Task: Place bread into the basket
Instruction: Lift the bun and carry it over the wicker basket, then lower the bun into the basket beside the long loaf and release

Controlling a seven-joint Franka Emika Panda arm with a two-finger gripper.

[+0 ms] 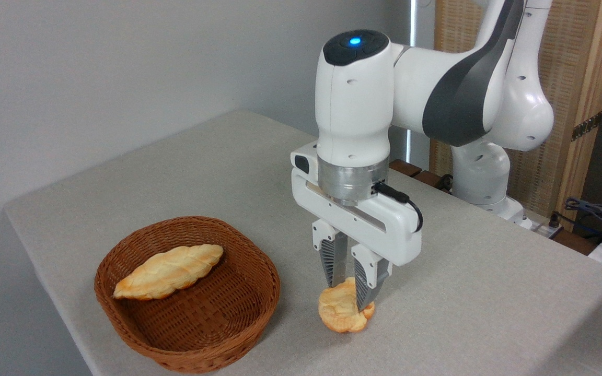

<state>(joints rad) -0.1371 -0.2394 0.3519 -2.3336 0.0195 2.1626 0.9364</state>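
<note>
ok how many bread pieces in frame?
2. A long braided loaf lies inside the basket, against its left wall. A small round bun sits on the table right of the basket, between the pincer fingers. None seem hidden.

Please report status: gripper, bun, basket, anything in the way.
Gripper closing on bun, at table level. Basket left of it, holding long loaf. Path clear.

Woven wicker, matt cloth, glossy plastic

The basket (pixel 196 334) is rough brown wicker; the table (pixel 489 292) wears matt grey cloth; the arm (pixel 353 99) is glossy white plastic above a brushed-metal ring.
</note>
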